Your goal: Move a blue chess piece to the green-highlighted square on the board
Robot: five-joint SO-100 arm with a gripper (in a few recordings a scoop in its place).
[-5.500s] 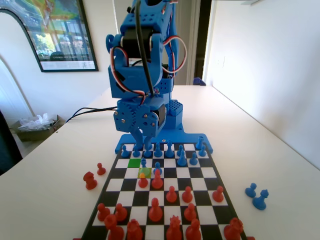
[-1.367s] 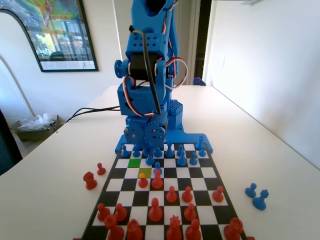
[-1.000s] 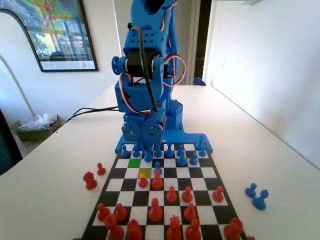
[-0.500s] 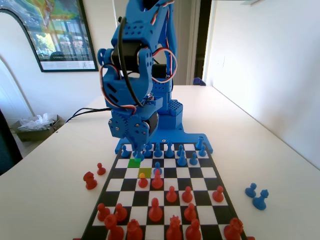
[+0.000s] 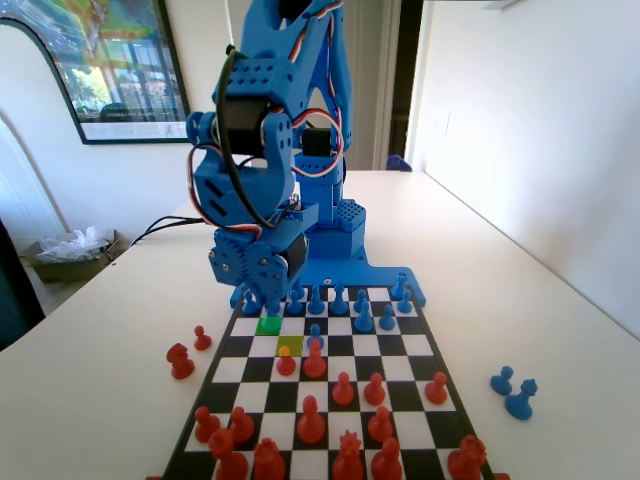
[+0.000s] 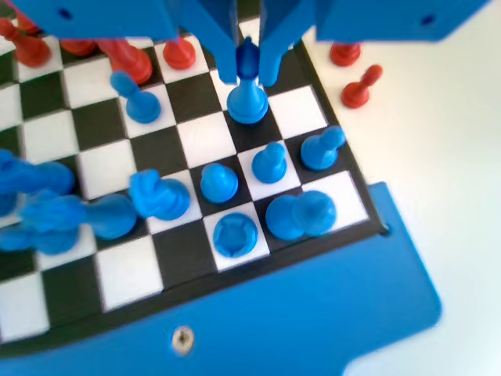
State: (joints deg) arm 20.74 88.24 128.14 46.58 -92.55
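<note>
Your end effector [image 6: 247,77] has swung to the left of the fixed view since half a second ago and now hangs low over the green square [image 5: 268,324], where before it sat nearer the middle of the back rows. A second and more ago the arm stood more upright and central. The yellow-olive square [image 5: 290,344] has lain bare for over a second; five seconds back a blue pawn stood at its far edge, under the end effector.

In the wrist view your jaws are narrow and clamp the blue pawn [image 6: 248,94] by its head, one jaw on each side. Its base sits at or just above a black square of the board [image 6: 196,141]; you cannot tell from either view whether it touches.

The wrist view gives you the grip itself and the blue pieces [image 6: 270,160] crowded just behind the pawn toward the board's blue edge, with two red pieces [image 6: 360,84] off the board on the surface [image 6: 438,117]. The fixed view gives you the green tint of the square, with the end effector's tip [image 5: 272,305] just above it, the red ranks [image 5: 310,420] nearest the camera, and two blue pieces [image 5: 512,390] standing on the surface at the right.
</note>
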